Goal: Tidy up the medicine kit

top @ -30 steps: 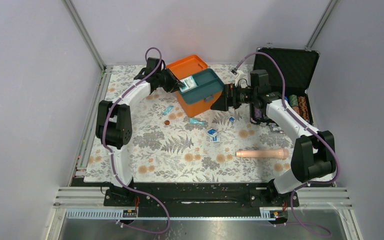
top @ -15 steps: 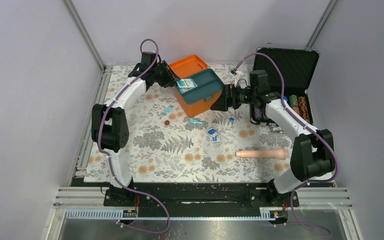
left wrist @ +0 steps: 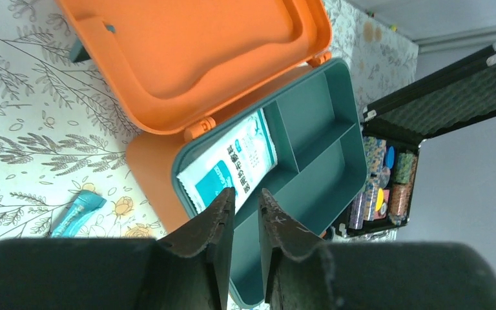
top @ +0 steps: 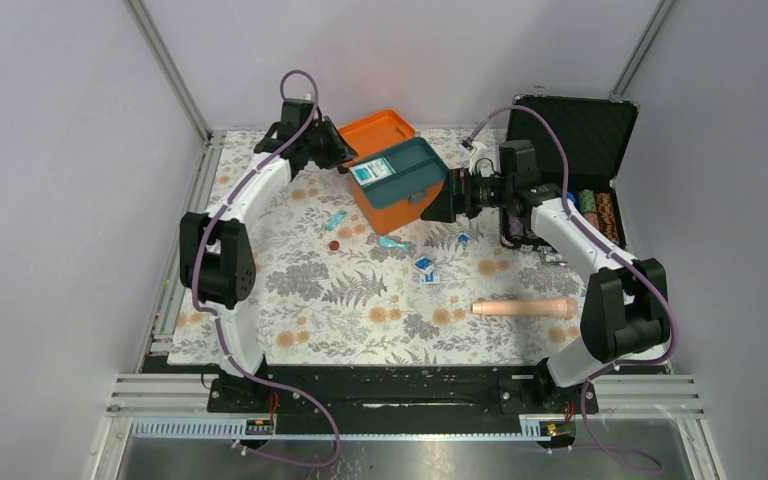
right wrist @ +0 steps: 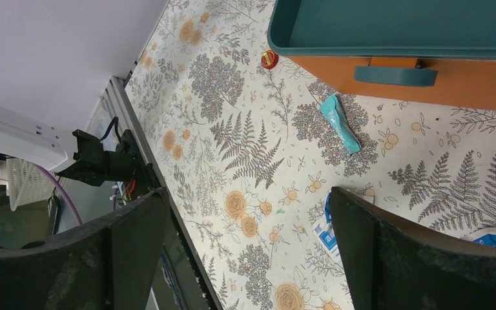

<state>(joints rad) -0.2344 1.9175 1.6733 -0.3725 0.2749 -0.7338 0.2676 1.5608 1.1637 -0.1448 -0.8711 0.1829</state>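
The orange medicine kit stands open at the back centre, its lid flat behind it. A white-and-teal packet lies in the left compartment of its teal tray. My left gripper hovers just left of the tray, jaws a narrow gap apart and empty; its wrist view shows the packet in the tray past the gripper. My right gripper is wide open beside the kit's right side, holding nothing. The right wrist view shows the gripper and the latch.
Loose packets lie on the floral mat in front of the kit: teal ones and white-blue ones. A small red disc lies nearby. A black case with poker chips stands back right. A beige cylinder lies front right.
My left gripper has moved up from the white-and-teal packet in the tray and drawn back to the left and rear. The right arm has not moved.
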